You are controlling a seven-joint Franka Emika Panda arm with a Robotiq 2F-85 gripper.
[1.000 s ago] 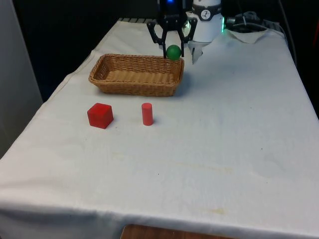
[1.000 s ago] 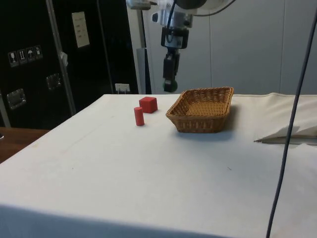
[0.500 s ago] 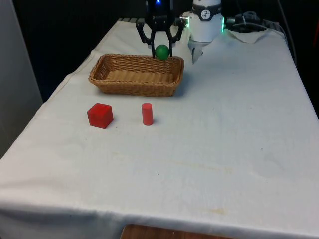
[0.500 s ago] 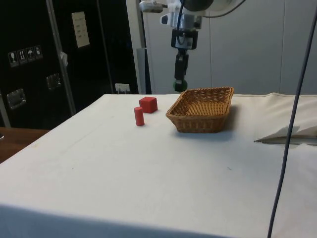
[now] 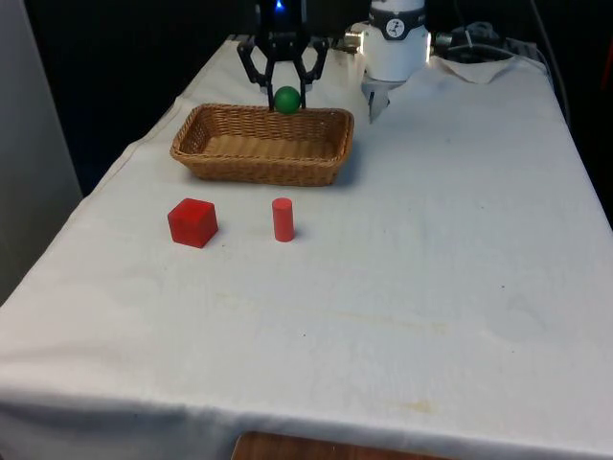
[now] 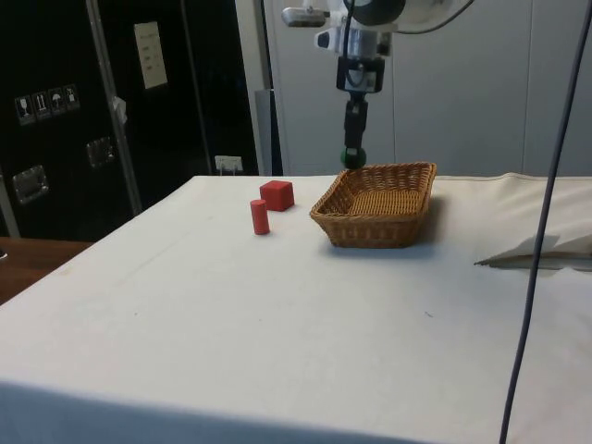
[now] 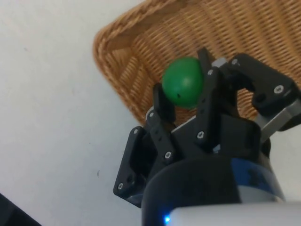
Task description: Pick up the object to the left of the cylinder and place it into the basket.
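Nearest the front camera, the red cube [image 5: 192, 222] sits left of the red cylinder [image 5: 283, 219], untouched on the white cloth [image 5: 402, 287]. Beyond, over the wicker basket [image 5: 262, 144], my gripper [image 5: 286, 99] clasps a green ball [image 7: 183, 82].

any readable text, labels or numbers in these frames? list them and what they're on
None legible.
Pale sheet on the dark cabinet: print too small to read.
Small symbol stickers on the cabinet: pictograms, unreadable.
Green ball, basket, red cube, red cylinder: no markings.
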